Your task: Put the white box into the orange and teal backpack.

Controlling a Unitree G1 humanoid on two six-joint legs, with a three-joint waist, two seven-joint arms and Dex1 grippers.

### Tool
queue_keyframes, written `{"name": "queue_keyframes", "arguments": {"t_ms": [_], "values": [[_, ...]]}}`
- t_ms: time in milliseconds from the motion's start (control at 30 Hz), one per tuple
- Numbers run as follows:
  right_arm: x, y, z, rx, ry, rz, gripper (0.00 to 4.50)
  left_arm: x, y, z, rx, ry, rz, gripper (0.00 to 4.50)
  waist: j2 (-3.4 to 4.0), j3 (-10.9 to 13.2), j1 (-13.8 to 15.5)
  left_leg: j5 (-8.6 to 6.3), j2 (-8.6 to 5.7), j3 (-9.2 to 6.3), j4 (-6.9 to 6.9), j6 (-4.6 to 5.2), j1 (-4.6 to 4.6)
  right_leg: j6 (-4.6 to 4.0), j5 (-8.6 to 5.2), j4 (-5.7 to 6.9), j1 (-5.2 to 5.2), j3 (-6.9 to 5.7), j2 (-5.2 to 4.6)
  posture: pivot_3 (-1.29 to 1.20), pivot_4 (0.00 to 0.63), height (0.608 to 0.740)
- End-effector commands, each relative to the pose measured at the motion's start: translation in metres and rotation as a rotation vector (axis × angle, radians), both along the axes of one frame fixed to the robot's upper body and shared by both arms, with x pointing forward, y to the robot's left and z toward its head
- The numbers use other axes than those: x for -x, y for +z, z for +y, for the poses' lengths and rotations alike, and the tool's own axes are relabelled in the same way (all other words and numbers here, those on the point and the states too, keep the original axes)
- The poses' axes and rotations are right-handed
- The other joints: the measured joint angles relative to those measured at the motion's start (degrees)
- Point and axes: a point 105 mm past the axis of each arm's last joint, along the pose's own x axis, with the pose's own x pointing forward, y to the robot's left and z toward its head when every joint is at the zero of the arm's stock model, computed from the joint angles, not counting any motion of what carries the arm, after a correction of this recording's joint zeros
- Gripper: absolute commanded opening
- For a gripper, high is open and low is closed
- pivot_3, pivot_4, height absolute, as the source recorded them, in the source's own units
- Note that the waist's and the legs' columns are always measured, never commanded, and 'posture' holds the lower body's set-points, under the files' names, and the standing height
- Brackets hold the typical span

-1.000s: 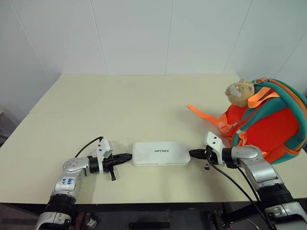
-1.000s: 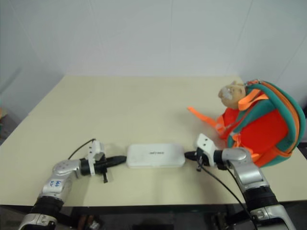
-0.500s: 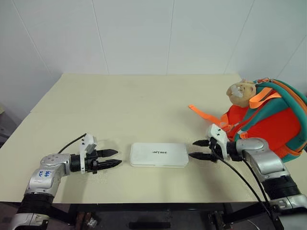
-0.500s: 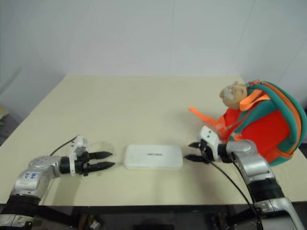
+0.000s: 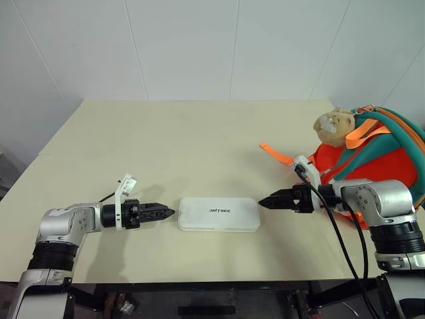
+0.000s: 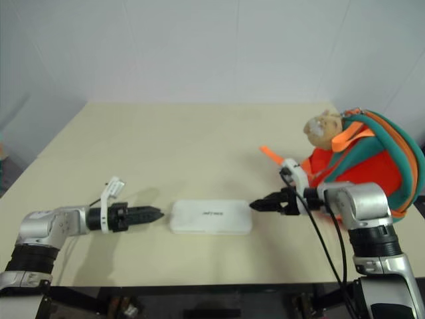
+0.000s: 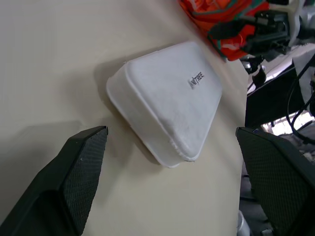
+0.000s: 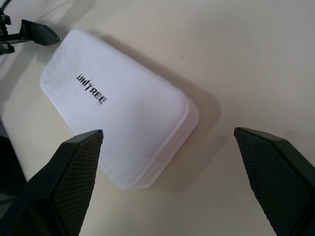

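Note:
The white box (image 5: 219, 214) lies flat on the table near its front edge, its dark lettering facing up. My left gripper (image 5: 167, 212) hovers just off the box's left end, open, with nothing between its fingers (image 7: 83, 162). Off the box's right end my right gripper (image 5: 264, 202) also stands open and empty, a little above the table. Both wrist views show the box (image 8: 118, 123) ahead of the spread fingers, not touched. The orange and teal backpack (image 5: 382, 169) stands at the table's right edge, behind my right arm, with a tan plush charm (image 5: 332, 127) on top.
An orange webbing strap (image 5: 276, 154) trails from the backpack across the table toward the middle. The cream table (image 5: 186, 146) stretches back to a white wall. Cables hang from both wrists.
Both grippers have gone from shut to open and rolled partway. Both hands have risen off the table, and their tips have drawn slightly back from the box's ends.

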Motion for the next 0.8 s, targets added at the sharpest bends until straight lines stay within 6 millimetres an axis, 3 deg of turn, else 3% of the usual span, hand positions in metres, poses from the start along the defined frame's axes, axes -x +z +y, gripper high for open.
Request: {"name": "queue_keyframes", "arguments": {"t_ms": [33,433,800], "values": [[0.005,0.013,-0.002,0.005,-0.012,-0.032,4.5,-0.002,-0.001,-0.007,0.0,-0.007,0.013,4.45,0.0,0.0,0.01,0.0,0.0,0.0,0.0,0.0,0.0,0.0,0.0,0.0,0.0,0.0,0.0,0.0,0.15,0.74],[0.02,-0.009,0.021,-0.007,0.023,0.062,4.5,-0.008,-0.02,-0.027,-0.007,-0.005,0.05,4.45,-0.01,-0.01,0.03,0.0,0.0,-0.01,0.21,0.01,0.01,0.0,0.0,0.17,0.02,0.04,0.0,0.0,0.15,0.74],[0.015,-0.017,0.032,-0.028,0.024,0.067,4.5,-0.017,-0.028,-0.043,0.068,0.01,0.133,4.45,-0.02,-0.02,0.49,-0.09,-0.03,-0.09,0.72,0.16,0.02,0.1,0.09,0.25,0.25,0.06,0.0,0.0,0.15,0.74]]}}
